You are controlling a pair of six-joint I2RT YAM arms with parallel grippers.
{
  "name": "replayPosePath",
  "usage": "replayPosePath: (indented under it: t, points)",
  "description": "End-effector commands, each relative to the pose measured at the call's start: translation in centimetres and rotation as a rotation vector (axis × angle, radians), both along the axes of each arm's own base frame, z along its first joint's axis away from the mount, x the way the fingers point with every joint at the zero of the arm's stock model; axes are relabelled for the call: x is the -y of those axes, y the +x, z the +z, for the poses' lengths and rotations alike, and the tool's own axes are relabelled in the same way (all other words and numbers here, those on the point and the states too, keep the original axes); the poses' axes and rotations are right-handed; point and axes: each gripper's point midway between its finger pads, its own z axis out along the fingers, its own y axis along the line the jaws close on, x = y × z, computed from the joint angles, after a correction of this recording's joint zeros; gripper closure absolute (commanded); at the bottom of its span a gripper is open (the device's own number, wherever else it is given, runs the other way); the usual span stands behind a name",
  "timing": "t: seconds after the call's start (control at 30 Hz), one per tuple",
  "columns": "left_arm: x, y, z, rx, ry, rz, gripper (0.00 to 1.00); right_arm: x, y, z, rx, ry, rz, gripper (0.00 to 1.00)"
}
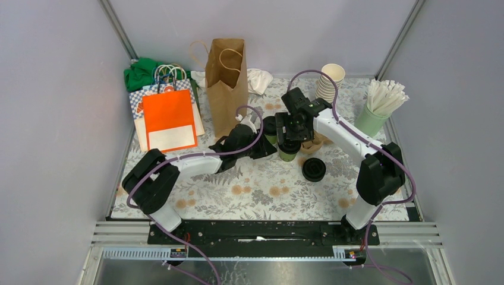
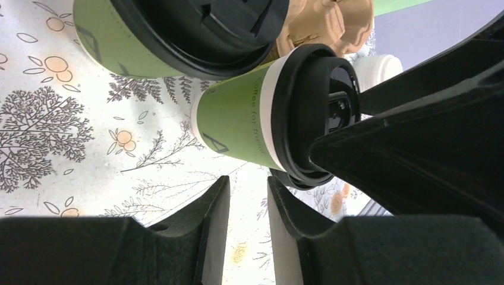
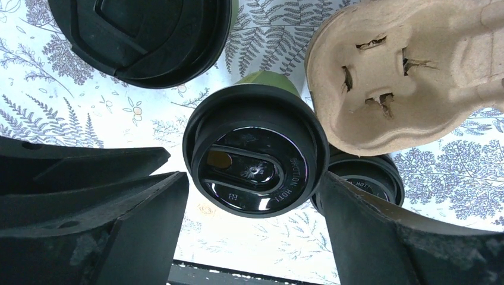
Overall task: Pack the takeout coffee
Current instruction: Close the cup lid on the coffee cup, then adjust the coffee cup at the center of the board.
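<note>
Two takeout coffee cups, green with black lids, stand mid-table beside a brown pulp cup carrier (image 1: 312, 144). My right gripper (image 3: 252, 184) hangs open right over the nearer cup (image 3: 255, 157), one finger on each side of its lid. In the left wrist view that cup (image 2: 261, 119) shows from the side, with a right finger against its lid. The other cup (image 1: 270, 127) stands just to its left. My left gripper (image 2: 248, 190) is low beside them, its jaws a narrow gap apart with nothing between. The brown paper bag (image 1: 226, 83) stands upright behind.
A third black lid (image 1: 314, 169) sits nearer the front; what is under it does not show. An orange and white bag (image 1: 169, 119) and green cloth (image 1: 139, 74) lie at the left. A stack of cream cups (image 1: 330, 80) and a pale green cup of white sticks (image 1: 380, 107) stand at the back right.
</note>
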Motion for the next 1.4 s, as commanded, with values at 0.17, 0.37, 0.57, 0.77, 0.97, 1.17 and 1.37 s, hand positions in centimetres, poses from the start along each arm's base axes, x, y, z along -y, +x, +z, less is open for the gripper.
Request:
replayPosePath:
  t: [0.17,0.37,0.57,0.77,0.97,1.17,1.37]
  points:
    - [-0.2,0.5,3.0,0.078,0.009,-0.002,0.66,-0.7,-0.6,3.1,0.058,0.070,0.016,0.01]
    - [-0.6,0.0,3.6,0.094,0.006,-0.010,0.67,0.1,0.4,4.9,0.129,0.103,-0.024,0.04]
    - [0.2,-2.3,3.1,0.087,-0.046,-0.038,0.70,2.8,2.5,4.8,0.138,0.208,-0.141,0.31]
    - [0.4,-3.3,2.7,0.080,-0.097,-0.017,0.70,4.3,4.8,3.6,0.119,0.272,-0.213,0.49]
    - [0.4,-3.2,3.2,0.096,-0.088,-0.023,0.66,4.3,7.3,1.3,0.048,0.394,-0.248,0.54]
    - [0.7,-2.7,4.4,0.122,-0.092,-0.027,0.52,2.6,7.4,-0.5,-0.035,0.469,-0.220,0.75]
    - [1.0,-1.6,6.1,0.165,-0.057,-0.029,0.34,2.1,5.9,-2.1,-0.089,0.498,-0.202,0.93]
